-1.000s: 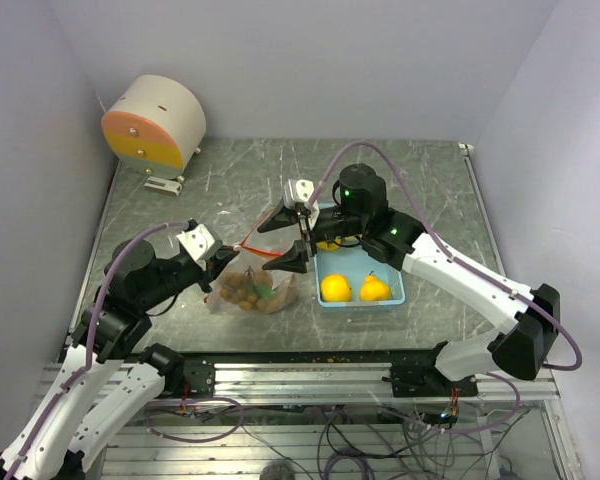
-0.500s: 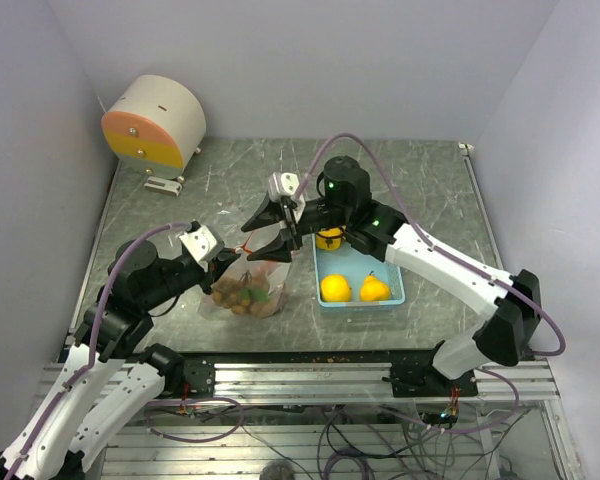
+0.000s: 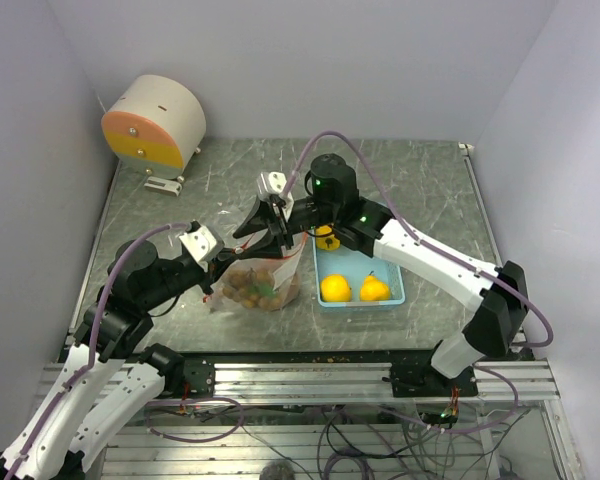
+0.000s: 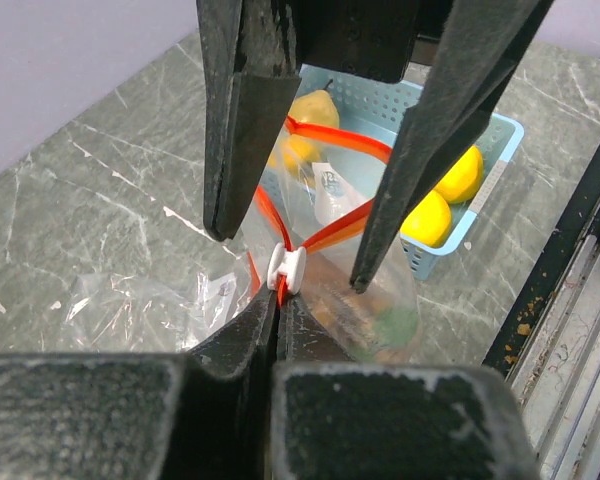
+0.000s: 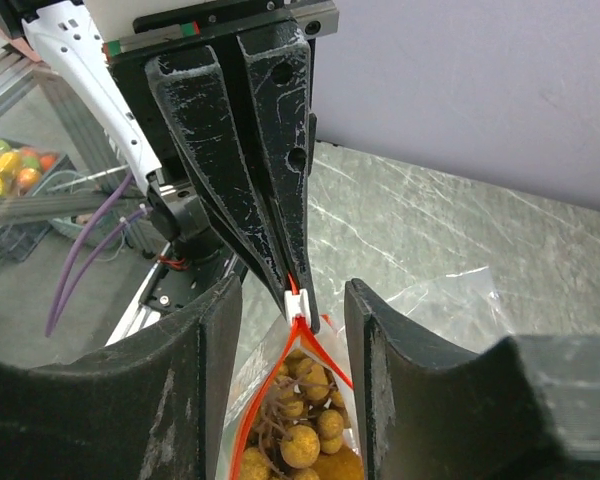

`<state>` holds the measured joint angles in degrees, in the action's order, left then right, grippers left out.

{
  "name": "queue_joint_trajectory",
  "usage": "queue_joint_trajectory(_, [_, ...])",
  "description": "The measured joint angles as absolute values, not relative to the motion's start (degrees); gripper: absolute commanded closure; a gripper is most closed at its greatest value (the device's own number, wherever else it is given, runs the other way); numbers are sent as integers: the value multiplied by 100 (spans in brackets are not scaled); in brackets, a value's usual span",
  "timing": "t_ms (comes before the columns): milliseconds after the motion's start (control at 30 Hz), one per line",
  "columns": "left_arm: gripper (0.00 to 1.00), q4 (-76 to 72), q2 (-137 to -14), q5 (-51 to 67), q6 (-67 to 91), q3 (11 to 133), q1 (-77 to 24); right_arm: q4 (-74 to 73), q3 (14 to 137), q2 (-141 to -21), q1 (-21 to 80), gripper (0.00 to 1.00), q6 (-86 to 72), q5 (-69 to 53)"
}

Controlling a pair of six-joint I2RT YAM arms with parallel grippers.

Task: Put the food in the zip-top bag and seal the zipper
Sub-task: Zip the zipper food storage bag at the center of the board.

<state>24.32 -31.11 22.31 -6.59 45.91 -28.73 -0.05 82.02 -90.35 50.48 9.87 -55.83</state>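
The clear zip-top bag (image 3: 262, 287) with a red zipper lies between the arms. It holds a cluster of small brown balls (image 5: 302, 440) and something green. My left gripper (image 4: 278, 296) is shut on the zipper's end, just behind the white slider (image 4: 286, 272). My right gripper (image 5: 292, 300) is open, with one finger on each side of the slider (image 5: 296, 303), not touching it. The bag mouth beyond the slider gapes open. Two yellow fruits (image 3: 335, 288) (image 3: 374, 289) lie in the light blue tray (image 3: 398, 297), and a third fruit (image 3: 327, 238) is partly hidden under the right arm.
A round cream and orange device (image 3: 155, 125) stands at the back left corner. A crumpled sheet of clear plastic (image 4: 140, 305) lies on the grey marbled table to the left of the bag. The metal rail (image 3: 310, 375) runs along the near edge.
My right gripper has shifted slightly left beside the bag's slider, and its jaws have narrowed. The left gripper has kept its hold, and the bag has shifted slightly.
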Motion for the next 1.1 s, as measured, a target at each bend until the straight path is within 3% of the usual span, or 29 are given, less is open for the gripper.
queue_joint_trajectory(433, [93, 2434, -3068, 2231, -659, 4591, -2873, -121, 8294, -9264, 5063, 71, 989, -5612])
queue_joint_trajectory(567, [93, 2462, -3068, 2228, -659, 4591, -2873, -161, 8294, -9288, 5063, 88, 989, -5594])
queue_joint_trajectory(733, [93, 2512, -3048, 2200, -659, 4591, -2871, -281, 8337, -9306, 5065, 100, 978, -5581])
queue_joint_trajectory(1100, [93, 2620, -2971, 2053, -582, 4591, -2871, -574, 8364, -9292, 5116, 100, 1181, -5201])
